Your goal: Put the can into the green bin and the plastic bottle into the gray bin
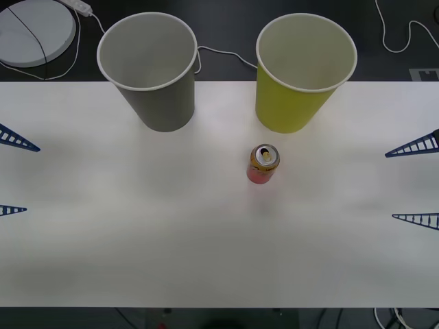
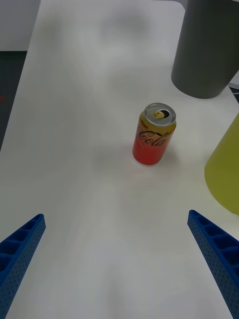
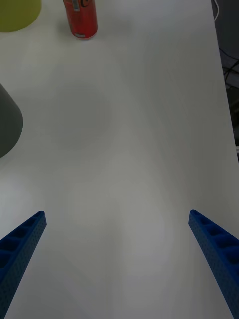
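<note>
The can [image 1: 263, 165] stands upright on the white table [image 1: 137, 233], just in front of the green bin [image 1: 302, 75]; it is red with a gold upper band and an opened silver top [image 2: 154, 140] [image 3: 81, 19]. The gray bin [image 1: 151, 72] stands upright at the back left [image 2: 206, 50] [image 3: 7, 127], and the green bin's wall shows at the edge [image 2: 226, 172] [image 3: 17, 12]. My right gripper [image 1: 413, 184] [image 2: 117, 264] is open at the table's right edge, well clear of the can. My left gripper [image 1: 15, 176] [image 3: 117, 264] is open at the left edge. The plastic bottle is out of view.
Both bins sit near the table's far edge, side by side with a gap between them. Behind the table lie a white round disc [image 1: 31, 31] and white cables [image 1: 219, 53] on a dark floor.
</note>
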Robot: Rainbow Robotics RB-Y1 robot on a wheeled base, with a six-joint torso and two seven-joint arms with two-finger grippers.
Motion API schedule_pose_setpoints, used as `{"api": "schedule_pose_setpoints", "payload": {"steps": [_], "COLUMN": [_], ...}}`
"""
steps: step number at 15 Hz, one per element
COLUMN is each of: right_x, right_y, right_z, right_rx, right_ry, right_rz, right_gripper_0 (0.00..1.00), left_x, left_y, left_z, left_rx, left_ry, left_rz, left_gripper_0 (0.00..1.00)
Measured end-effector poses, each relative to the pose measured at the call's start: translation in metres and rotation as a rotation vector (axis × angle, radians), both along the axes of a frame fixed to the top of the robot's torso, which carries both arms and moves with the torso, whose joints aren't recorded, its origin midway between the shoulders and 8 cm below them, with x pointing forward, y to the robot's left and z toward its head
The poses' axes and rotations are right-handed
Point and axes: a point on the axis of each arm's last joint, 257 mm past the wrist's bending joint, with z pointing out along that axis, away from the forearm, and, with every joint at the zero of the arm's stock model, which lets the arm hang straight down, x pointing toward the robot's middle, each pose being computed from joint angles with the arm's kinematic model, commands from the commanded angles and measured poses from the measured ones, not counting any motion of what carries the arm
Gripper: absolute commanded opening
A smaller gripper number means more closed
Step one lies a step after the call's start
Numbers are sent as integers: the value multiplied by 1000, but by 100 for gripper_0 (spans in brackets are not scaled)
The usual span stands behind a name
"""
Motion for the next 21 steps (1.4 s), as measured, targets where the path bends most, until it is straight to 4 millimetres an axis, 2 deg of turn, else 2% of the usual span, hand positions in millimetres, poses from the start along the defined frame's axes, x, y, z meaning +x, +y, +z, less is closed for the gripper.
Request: {"api": "schedule_pose_setpoints", "payload": {"steps": [4, 6, 12, 16, 21], "right_x": [0, -6, -12, 2, 16], "right_y": [0, -5, -7, -3, 20], "right_z": [0, -13, -20, -30, -54], "right_rx": [0, 7, 0, 53, 184], "right_ry": [0, 39, 62, 36, 58], "right_rz": [0, -18, -8, -80, -194], "right_gripper_0": [100, 100, 100, 100, 100], "left_x": [0, 0, 0, 0, 0], "left_y": [0, 0, 0, 0, 0], "left_z": [0, 0, 0, 0, 0], "left_rx": [0, 0, 0, 0, 0], "left_ry": [0, 0, 0, 0, 0], "left_rz": [0, 0, 0, 0, 0], "left_gripper_0": [100, 100, 100, 100, 100]}}
